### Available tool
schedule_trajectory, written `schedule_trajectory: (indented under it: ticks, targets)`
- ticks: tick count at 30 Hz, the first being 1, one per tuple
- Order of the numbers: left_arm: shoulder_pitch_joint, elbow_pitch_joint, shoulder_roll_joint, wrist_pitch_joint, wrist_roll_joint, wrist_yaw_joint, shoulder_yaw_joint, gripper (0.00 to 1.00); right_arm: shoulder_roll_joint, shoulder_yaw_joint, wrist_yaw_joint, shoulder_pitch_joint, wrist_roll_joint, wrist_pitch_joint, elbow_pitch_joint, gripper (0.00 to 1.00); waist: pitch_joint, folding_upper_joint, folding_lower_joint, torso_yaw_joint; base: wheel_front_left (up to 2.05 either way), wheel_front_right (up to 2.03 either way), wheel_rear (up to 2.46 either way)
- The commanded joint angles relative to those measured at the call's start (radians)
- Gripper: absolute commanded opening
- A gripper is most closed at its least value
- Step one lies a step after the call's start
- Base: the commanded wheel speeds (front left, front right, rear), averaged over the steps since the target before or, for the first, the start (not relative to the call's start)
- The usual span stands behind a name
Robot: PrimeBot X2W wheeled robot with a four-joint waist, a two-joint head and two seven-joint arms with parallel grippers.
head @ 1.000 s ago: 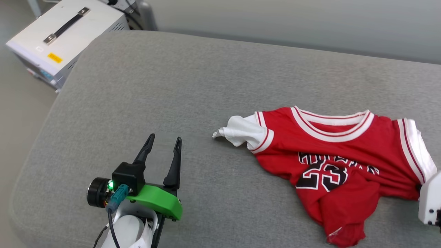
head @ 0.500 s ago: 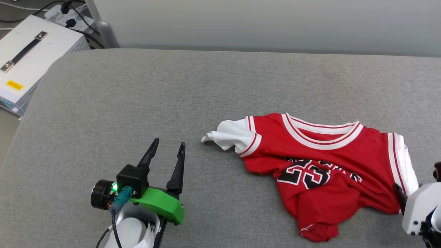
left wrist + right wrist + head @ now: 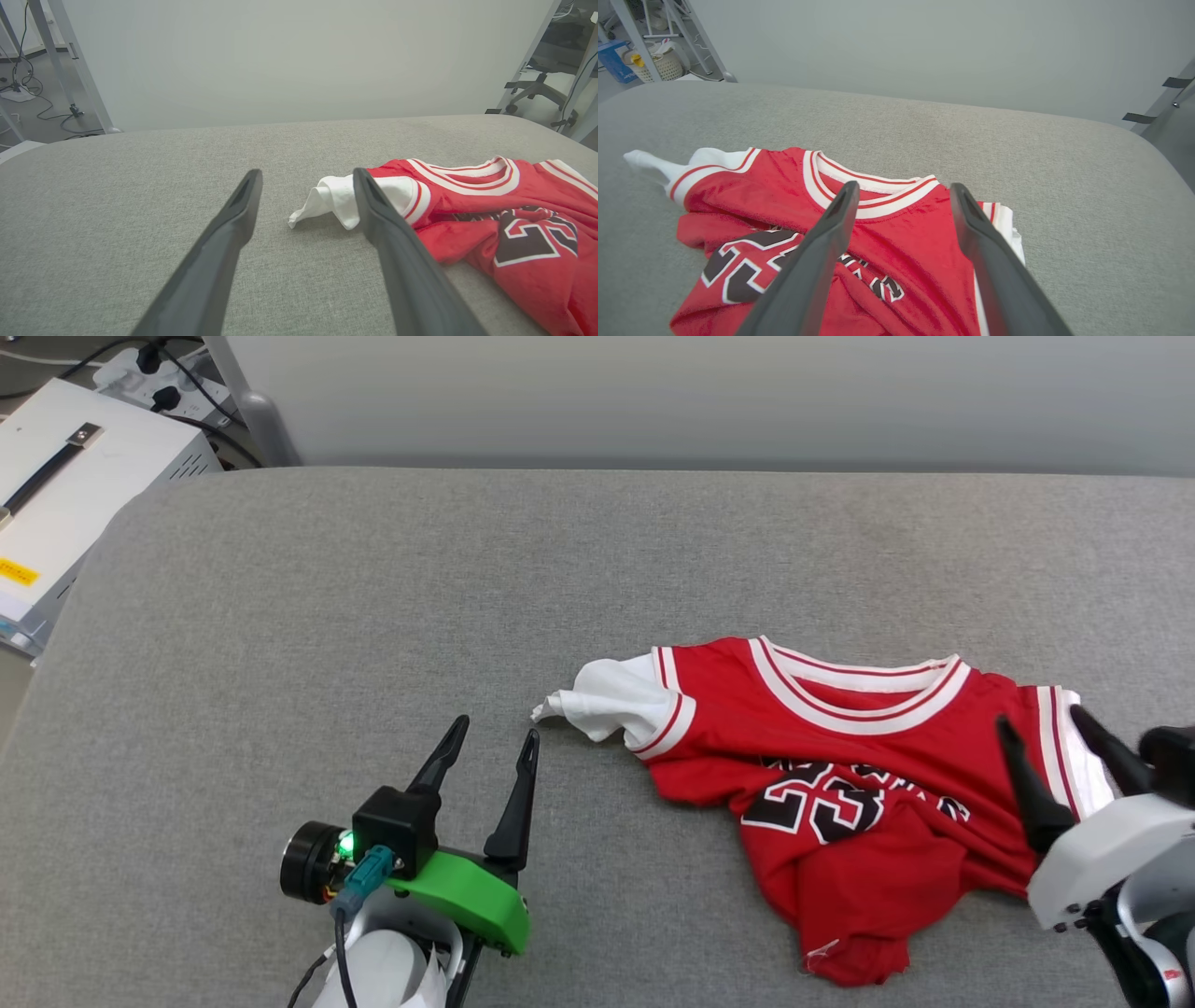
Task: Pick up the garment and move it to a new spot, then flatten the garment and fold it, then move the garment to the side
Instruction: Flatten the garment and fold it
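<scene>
Left gripper point(image 3: 498, 726): fingers apart, nothing btwn them, well above the grey padded surface point(image 3: 373, 597), tips aimed approx 1 o'clock in head view. Twisted white sleeve point(image 3: 607, 695) lies just off those tips at 2 o'clock, near but not touching. Prob lined up so a short reach takes that sleeve end.

Right gripper point(image 3: 1038, 714): also spread & empty. Fingers are over the jersey's other shoulder, at 3 o'clock of head view, either side of the striped armhole trim point(image 3: 1052, 733). The tips don't touch cloth. My read: right gripper has just opened and risen away from its shoulder, left one waits. Pickup not yet begun.

Red jersey point(image 3: 868, 756) lies front-up on the surface, approx 4 o'clock from centre of head view, collar point(image 3: 845, 717) toward 12, hem toward 6. Not flat: lower body is rucked & lapped over itself, part-hiding the lettering above the "23" point(image 3: 812, 803), and the hem corner point(image 3: 845, 966) curls at 6 o'clock.

Materials: body looks a thin, slightly shiny knit, limp, likely to drape & slip. The red-white trim looks thicker, prob a better bite. Surface is coarse woven fabric w/ rounded edges & looks soft, so fingers could press in to get under the cloth. White metal box w/ black strap handle point(image 3: 65, 467) sits well apart at 10 o'clock, off the surface
</scene>
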Motion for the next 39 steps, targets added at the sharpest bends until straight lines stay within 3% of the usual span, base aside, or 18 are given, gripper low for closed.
schedule_trajectory:
  ticks: [1,10,14,29,30,31,32,39]
  targets:
    - [-0.006,-0.001,-0.002,-0.001,-0.004,-0.005,-0.002,1.00,-0.015,0.022,-0.001,-0.001,0.010,0.017,-0.016,1.00,0.006,0.0107,0.0000,0.006,0.00,0.00,0.00]
    - [-0.034,0.010,-0.011,-0.005,-0.012,-0.003,-0.011,1.00,-0.137,0.367,-0.001,-0.135,0.096,0.343,-0.030,1.00,0.033,0.0107,0.0000,0.068,0.00,0.00,0.00]
    - [-0.043,0.019,-0.022,-0.007,-0.016,-0.003,-0.016,1.00,-0.164,0.473,-0.001,-0.206,0.118,0.420,0.024,1.00,0.048,0.0107,0.0000,0.113,0.00,0.00,0.00]
    - [-0.056,0.037,-0.042,-0.012,-0.016,-0.004,-0.009,1.00,-0.202,0.635,-0.001,-0.357,0.126,0.435,0.312,1.00,0.082,0.0107,0.0000,0.237,0.00,0.00,0.00]
    - [-0.056,0.037,-0.043,-0.012,-0.015,-0.005,-0.008,1.00,-0.204,0.641,-0.001,-0.358,0.132,0.437,0.325,0.49,0.083,0.0107,0.0000,0.240,0.00,0.00,0.00]
    - [-0.056,0.036,-0.044,-0.012,-0.014,-0.005,-0.007,1.00,-0.205,0.650,-0.001,-0.357,0.143,0.437,0.337,0.16,0.082,0.0107,0.0000,0.244,0.00,0.00,0.00]
    - [-0.055,0.036,-0.045,-0.012,-0.014,-0.006,-0.005,1.00,-0.206,0.659,-0.001,-0.355,0.155,0.437,0.342,0.00,0.081,0.0107,0.0000,0.246,0.00,0.00,0.00]
    - [-0.034,0.045,-0.045,-0.012,-0.006,-0.007,0.013,1.00,-0.217,0.708,-0.001,-0.334,0.277,0.408,0.289,0.00,0.044,0.0107,0.0000,0.229,0.00,0.00,0.00]
